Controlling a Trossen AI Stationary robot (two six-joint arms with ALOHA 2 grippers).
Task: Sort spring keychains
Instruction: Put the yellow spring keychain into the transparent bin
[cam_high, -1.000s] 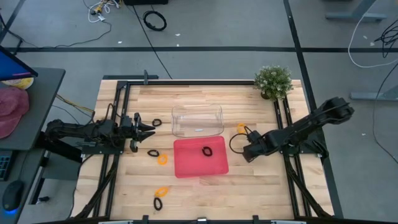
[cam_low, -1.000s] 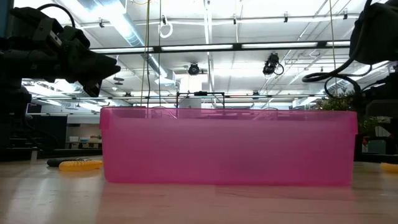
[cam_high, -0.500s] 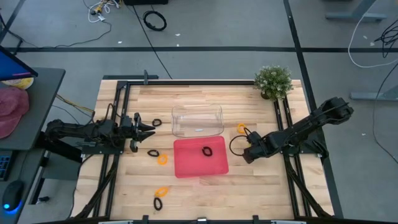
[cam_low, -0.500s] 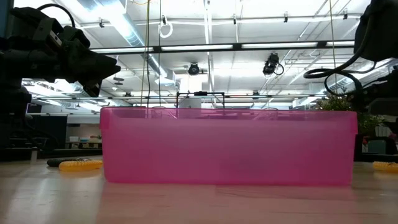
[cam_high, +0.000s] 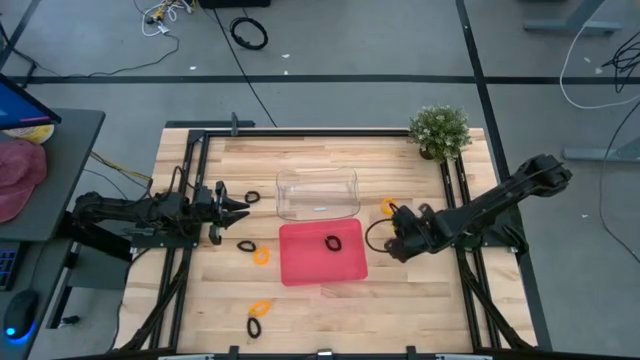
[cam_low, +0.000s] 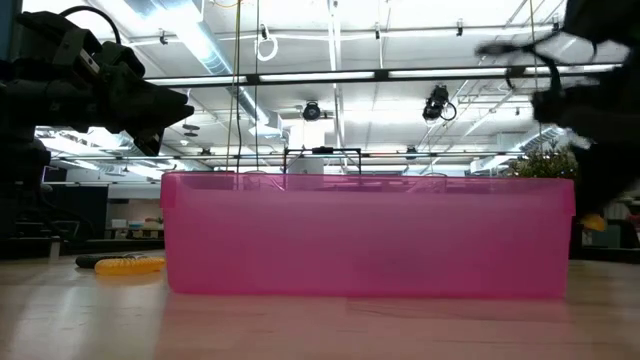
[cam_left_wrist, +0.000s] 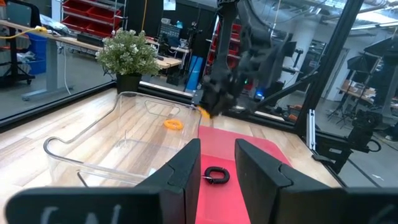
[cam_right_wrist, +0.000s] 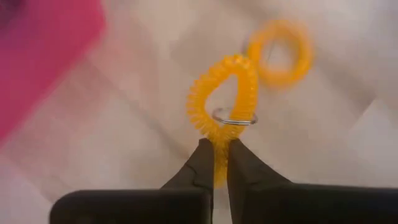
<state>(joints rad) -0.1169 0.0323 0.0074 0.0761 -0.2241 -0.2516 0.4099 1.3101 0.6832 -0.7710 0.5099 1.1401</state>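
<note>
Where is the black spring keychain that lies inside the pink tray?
In the high view, the black spring keychain lies in the pink plastic tray, right of its middle, near the clear plastic tray.

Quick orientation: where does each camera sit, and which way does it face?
High: overhead, straight down on the table; both arms.
Low: tabletop level, facing the pink tray; arms above.
Left wrist: past the left gripper toward the clear tray.
Right wrist: right gripper gripping an orange keychain.
Shared: pink tray in all.

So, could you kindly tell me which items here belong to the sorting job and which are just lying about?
Job: small coiled orange keychains and black keychains; pink plastic tray; clear plastic tray; right hand.
Lying about: small potted green plant; black cable coil on the floor.
</note>
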